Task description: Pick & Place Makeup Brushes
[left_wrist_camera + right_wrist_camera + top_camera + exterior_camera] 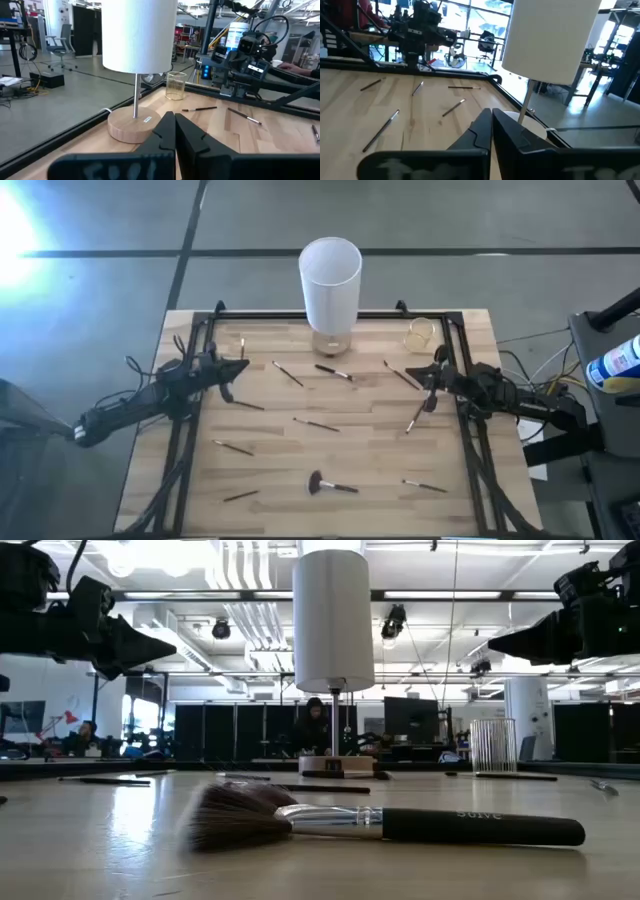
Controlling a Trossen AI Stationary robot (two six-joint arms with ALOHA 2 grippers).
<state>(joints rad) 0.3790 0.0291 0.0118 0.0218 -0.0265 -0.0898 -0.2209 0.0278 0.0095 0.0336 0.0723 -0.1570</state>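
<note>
Several thin dark makeup brushes lie flat and scattered on the wooden table, among them one [287,373] near my left gripper and one [418,415] near my right. A brush with a wide fluffy head [330,486] [380,824] lies by the near edge. My left gripper [240,367] [175,125] hovers shut over the table's far left part. My right gripper [432,370] [491,120] hovers shut over the far right part. In the low view both grippers, left [170,648] and right [492,643], are well above the tabletop.
A lamp with a tall white shade [330,280] stands on a round wooden base [131,125] at the middle of the far edge. A wire cup [422,333] [176,86] stands right of it. A black frame [190,380] runs along the table's edges.
</note>
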